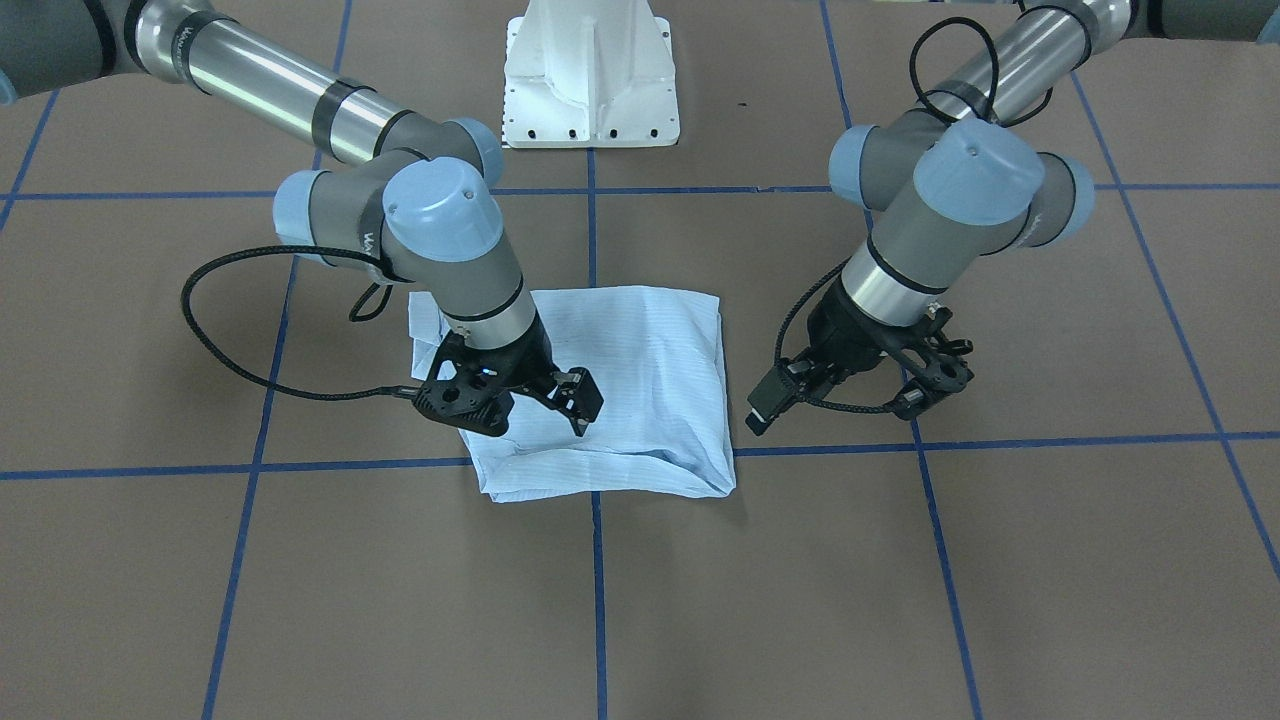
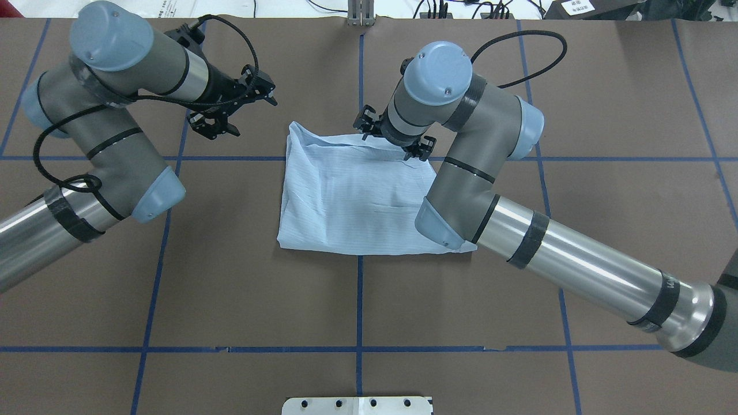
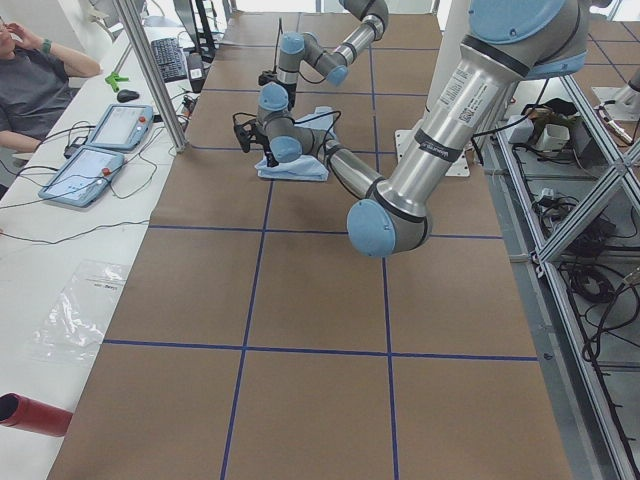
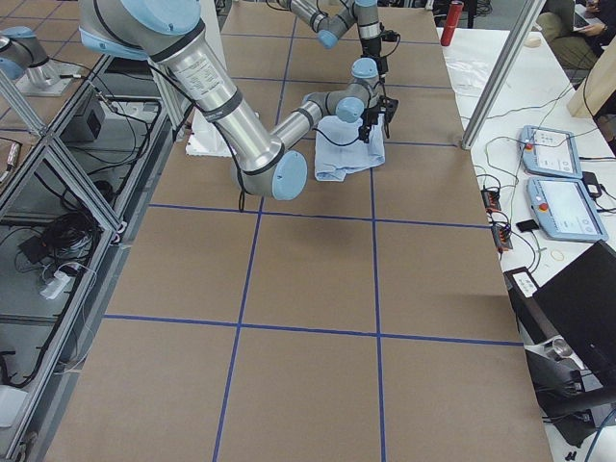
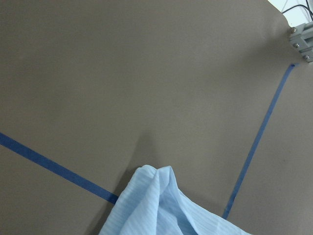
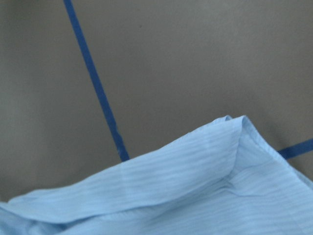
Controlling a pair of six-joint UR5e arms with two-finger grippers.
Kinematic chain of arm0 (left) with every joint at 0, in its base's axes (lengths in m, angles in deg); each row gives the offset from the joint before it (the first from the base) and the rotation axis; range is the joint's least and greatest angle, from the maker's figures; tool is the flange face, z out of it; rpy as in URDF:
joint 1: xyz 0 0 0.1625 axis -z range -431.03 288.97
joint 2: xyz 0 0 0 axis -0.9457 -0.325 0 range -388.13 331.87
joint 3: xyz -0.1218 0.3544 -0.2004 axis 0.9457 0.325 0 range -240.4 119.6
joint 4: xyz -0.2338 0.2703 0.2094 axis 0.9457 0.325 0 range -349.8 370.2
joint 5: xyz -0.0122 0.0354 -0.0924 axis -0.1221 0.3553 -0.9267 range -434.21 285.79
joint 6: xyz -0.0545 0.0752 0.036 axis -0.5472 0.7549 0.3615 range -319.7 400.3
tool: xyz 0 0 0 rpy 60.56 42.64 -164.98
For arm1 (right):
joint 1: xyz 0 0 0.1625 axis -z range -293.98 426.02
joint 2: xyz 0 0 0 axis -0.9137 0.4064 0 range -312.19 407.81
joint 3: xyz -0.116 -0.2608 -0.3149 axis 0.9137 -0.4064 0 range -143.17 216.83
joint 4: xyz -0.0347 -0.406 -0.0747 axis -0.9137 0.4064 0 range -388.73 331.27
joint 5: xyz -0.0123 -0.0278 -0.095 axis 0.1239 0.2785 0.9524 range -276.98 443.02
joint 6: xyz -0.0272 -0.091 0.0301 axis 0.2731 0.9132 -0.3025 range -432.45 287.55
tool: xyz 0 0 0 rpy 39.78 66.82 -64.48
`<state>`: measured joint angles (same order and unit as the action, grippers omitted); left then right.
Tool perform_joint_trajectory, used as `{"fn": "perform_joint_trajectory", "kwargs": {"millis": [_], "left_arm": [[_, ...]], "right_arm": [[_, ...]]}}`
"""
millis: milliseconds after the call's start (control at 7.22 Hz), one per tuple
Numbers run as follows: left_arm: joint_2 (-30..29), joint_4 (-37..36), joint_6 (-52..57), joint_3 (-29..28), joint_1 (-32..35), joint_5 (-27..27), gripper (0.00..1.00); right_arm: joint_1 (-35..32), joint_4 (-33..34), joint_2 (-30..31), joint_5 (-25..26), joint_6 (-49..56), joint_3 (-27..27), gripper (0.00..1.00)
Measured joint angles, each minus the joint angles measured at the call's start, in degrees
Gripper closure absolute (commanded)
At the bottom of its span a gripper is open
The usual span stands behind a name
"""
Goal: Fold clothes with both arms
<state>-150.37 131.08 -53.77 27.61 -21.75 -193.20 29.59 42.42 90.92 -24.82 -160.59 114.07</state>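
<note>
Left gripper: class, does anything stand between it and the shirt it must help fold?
Nothing visible does. Only bare table lies between the open left gripper and the nearest edge of the shirt.

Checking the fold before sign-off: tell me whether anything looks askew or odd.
The shirt is folded but not tidy. Its corner nearest the left gripper stands up in a bunched peak instead of lying flat, and the outline is skewed rather than square.
</note>
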Motion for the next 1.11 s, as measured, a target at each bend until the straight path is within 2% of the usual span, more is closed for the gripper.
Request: {"fn": "perform_joint_trajectory", "kwargs": {"millis": [277,554,692,969,1108], "left_arm": [[2.8,-0.1,5.8,1.2,2.8,-1.8,0.0],[3.6,-0.1,7.1,1.3,3.9,-2.3,0.0],[3.9,-0.1,7.2,1.3,4.2,-2.5,0.0],[4.9,0.0,7.2,1.4,4.4,-2.6,0.0],[5.0,0.0,7.2,1.4,4.4,-2.6,0.0]], "right_arm": [[4.4,4.7,-3.3,5.4,8.9,-2.6,0.0],[5.2,8.0,-9.9,9.5,17.8,-12.3,0.0],[4.6,6.4,-12.4,11.3,21.1,-17.7,0.01],[2.1,-2.1,-16.3,14.1,24.6,-28.3,0.01],[0.6,-5.8,-17.5,15.1,25.8,-31.2,0.01]]}}
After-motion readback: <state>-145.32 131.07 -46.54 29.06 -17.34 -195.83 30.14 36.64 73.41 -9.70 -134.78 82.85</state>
